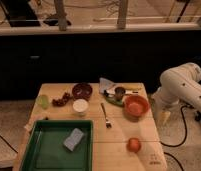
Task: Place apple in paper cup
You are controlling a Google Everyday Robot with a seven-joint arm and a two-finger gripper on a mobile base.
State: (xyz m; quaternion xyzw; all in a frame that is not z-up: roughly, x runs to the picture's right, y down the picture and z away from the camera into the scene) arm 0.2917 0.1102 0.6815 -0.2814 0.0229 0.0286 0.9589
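Gripper (165,117) beside wooden table (119,150) — round apple (134,145), white paper cup (80,106).

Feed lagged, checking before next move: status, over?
Hand low, right of table. Apple on near-right corner, not gripped. Paper cup mid-table; fork lies between.

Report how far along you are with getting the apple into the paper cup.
Done: nothing yet. The apple lies on the table near its front right corner, well apart from the paper cup standing mid-table.
In hand: nothing visible. The gripper hangs beside the table's right edge, not touching the apple.
Left: reach the apple, grasp it, carry it to the cup and release it inside.
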